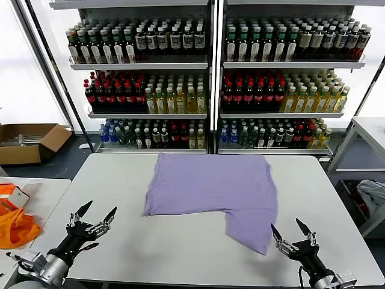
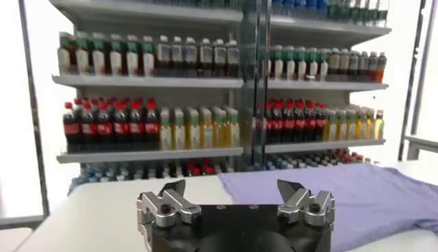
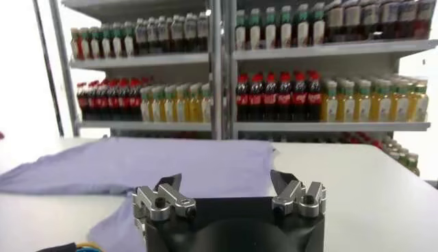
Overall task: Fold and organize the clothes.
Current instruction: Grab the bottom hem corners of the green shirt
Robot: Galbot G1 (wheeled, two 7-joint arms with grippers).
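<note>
Both grippers parked at the near table edge, jaws wide open, nothing in them.

The left gripper [image 1: 93, 218] and right gripper [image 1: 293, 233] hover above the near edge of the white table [image 1: 180, 253], while the lavender T-shirt [image 1: 210, 186] lies spread mid-table, apart from both. It's thin, soft fabric, mostly flat, with one corner trailing toward the right gripper. My guess at the risk: pinching just one layer, or dragging the cloth so it bunches. Can't tell from here if there's a print on it.
</note>
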